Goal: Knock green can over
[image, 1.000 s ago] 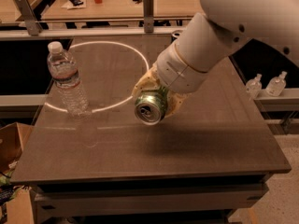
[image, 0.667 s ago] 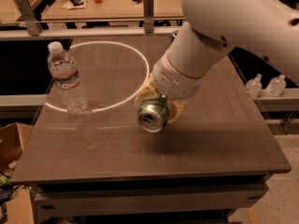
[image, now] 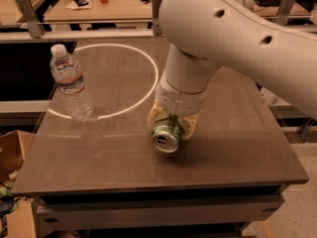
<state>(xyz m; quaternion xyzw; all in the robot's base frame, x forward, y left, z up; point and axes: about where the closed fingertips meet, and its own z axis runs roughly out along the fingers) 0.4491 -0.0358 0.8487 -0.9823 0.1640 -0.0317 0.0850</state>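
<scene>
The green can (image: 166,135) lies tipped on its side near the middle front of the brown table (image: 237,148), its silver end facing the camera. My gripper (image: 172,121) comes down from above on the big white arm. Its two pale fingers sit on either side of the can, closed against it. The can's body behind the silver end is mostly hidden by the fingers. I cannot tell whether the can rests on the table or hangs just above it.
A clear plastic water bottle (image: 72,85) with a white cap stands upright at the table's left side. A bright ring of light (image: 148,90) lies on the tabletop. A cardboard box (image: 12,150) stands on the floor at the left. Desks with clutter stand behind.
The arm and the can have moved toward the table's front and lower. The can stays tipped with its silver end toward the camera. The bottle has not moved.
</scene>
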